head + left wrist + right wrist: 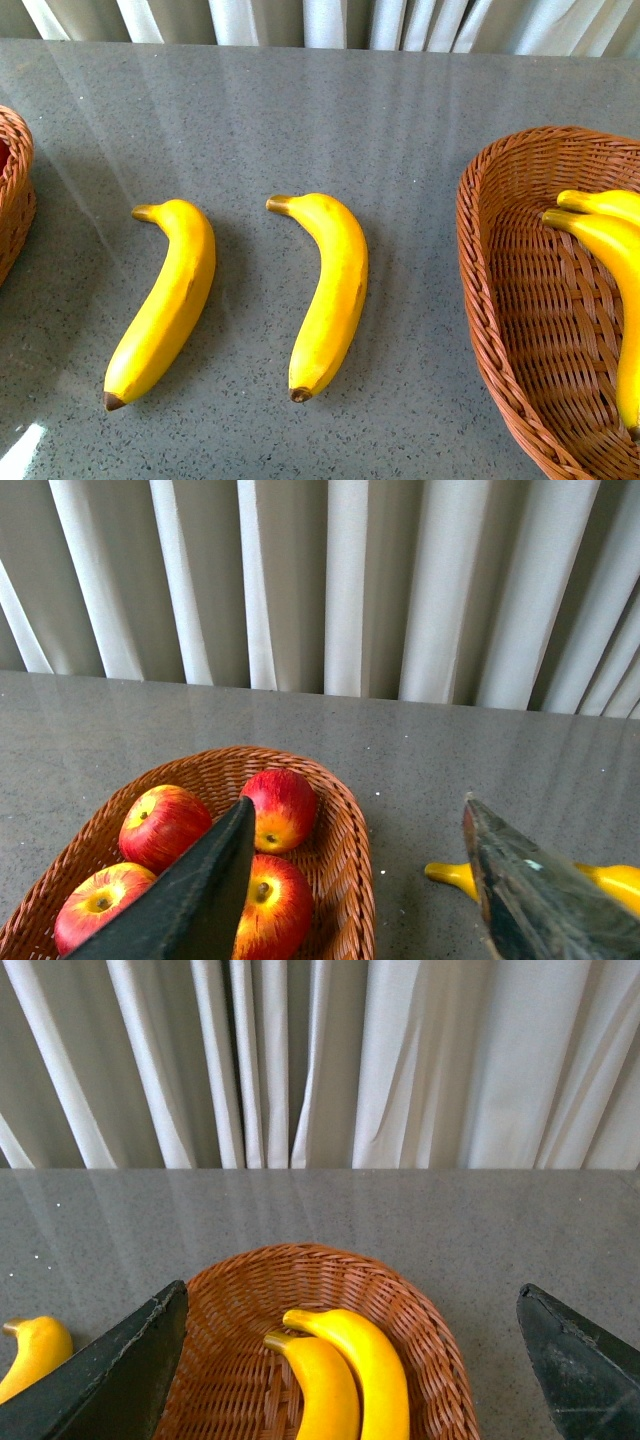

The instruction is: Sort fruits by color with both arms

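Note:
Two yellow bananas lie side by side on the grey table in the front view, one at the left (165, 300) and one in the middle (330, 292). The right wicker basket (500, 300) holds two more bananas (615, 250); the right wrist view shows them (345, 1375) below my open right gripper (355, 1360). Several red apples (283, 808) sit in the left wicker basket (345, 825), under my open left gripper (360, 880). A banana tip (450, 873) shows beside that basket. Neither arm appears in the front view.
The left basket's edge (15, 190) shows at the front view's left border. White pleated curtains (320, 20) hang behind the table's far edge. Grey tabletop (300, 120) stretches between the two baskets.

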Controlling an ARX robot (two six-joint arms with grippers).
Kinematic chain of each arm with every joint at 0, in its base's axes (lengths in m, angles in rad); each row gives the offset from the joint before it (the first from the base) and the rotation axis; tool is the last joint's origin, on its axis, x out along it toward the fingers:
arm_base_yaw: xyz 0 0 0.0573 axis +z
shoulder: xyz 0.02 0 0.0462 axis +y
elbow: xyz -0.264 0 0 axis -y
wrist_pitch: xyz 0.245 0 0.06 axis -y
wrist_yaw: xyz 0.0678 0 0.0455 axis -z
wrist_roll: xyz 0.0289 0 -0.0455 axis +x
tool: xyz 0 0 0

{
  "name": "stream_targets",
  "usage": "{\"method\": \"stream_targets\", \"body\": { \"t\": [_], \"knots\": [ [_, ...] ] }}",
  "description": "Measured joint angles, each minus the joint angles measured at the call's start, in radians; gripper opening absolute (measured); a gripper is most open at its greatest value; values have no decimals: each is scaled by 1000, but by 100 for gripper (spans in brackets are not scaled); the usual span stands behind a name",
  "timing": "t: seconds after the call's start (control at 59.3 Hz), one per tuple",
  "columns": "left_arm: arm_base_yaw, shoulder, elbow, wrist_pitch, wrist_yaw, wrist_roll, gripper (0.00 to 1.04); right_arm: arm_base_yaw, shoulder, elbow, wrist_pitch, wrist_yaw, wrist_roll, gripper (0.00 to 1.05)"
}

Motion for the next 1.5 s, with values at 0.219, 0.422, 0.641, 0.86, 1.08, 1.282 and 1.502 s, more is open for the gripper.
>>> {"method": "stream_targets", "body": {
  "t": [0.219,0.422,0.641,0.86,1.08,1.282,1.502],
  "knots": [
    [0,0,0,0,0,2,96,0,0,0,0,0,0,96],
    [0,0,0,0,0,3,96,-224,532,259,-387,-787,-69,96],
    [0,0,0,0,0,3,96,-38,792,380,-87,-620,-46,96],
    [0,0,0,0,0,3,96,217,1148,545,97,-424,0,96],
    [0,0,0,0,0,3,96,374,1477,739,88,-328,69,96],
    [0,0,0,0,0,3,96,490,1674,915,17,-293,133,96],
    [0,0,0,0,0,3,96,612,1918,1160,-90,-242,193,96]
  ]
}}
